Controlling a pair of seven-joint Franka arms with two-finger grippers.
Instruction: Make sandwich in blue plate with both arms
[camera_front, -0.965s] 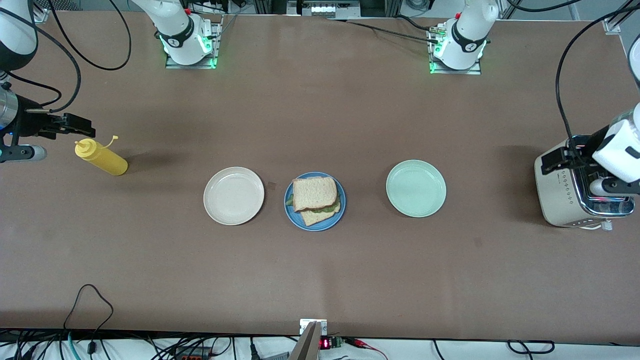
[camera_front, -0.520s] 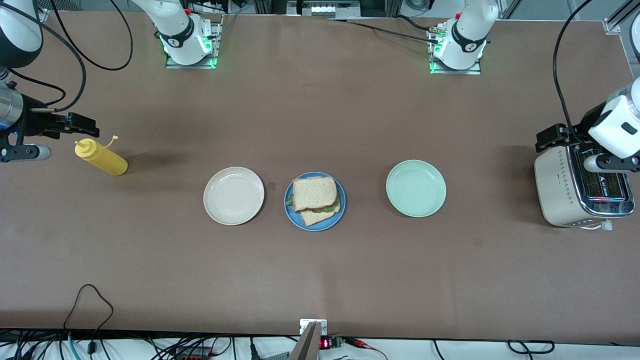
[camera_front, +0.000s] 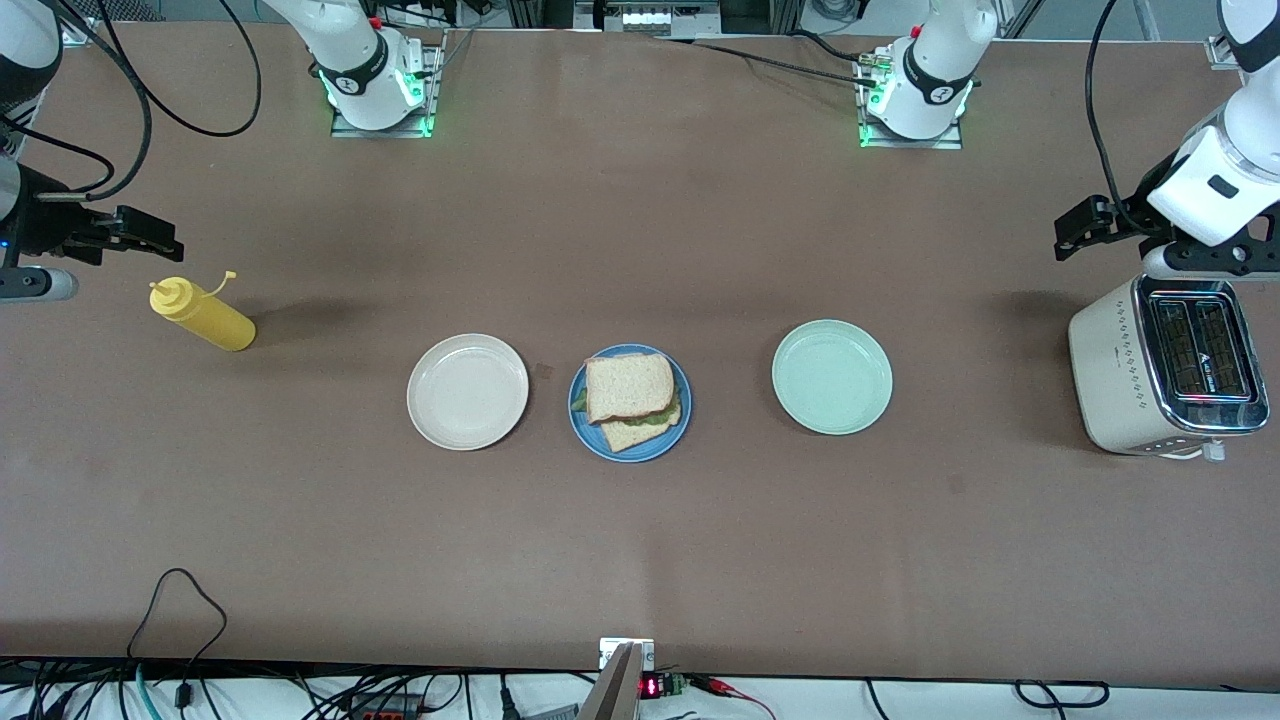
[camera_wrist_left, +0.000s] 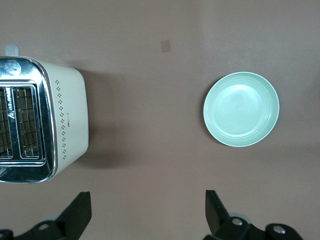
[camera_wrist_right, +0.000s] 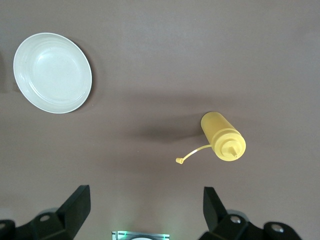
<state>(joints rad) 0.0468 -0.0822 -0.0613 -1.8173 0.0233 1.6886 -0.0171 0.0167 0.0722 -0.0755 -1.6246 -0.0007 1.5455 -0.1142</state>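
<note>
The sandwich (camera_front: 632, 402) sat assembled on the blue plate (camera_front: 592, 432) at table centre. The left tool (camera_front: 1078, 228) hung wide and empty at three o'clock of it and the right tool (camera_front: 135, 232) likewise at nine, probably because stacking looked finished.

A robotics lab is shown, not a kitchen. Two white arms are bolted on metal base plates (camera_front: 381, 118) lit by green lights along one edge of a wide brown table (camera_front: 640, 550). Black cables (camera_front: 180, 620) and small electronics (camera_front: 660, 687) are strung along the edge nearest the front camera. Kitchen props are set out: a toaster (camera_front: 1165, 375), a yellow squeeze bottle (camera_front: 203, 315) and plates.
</note>
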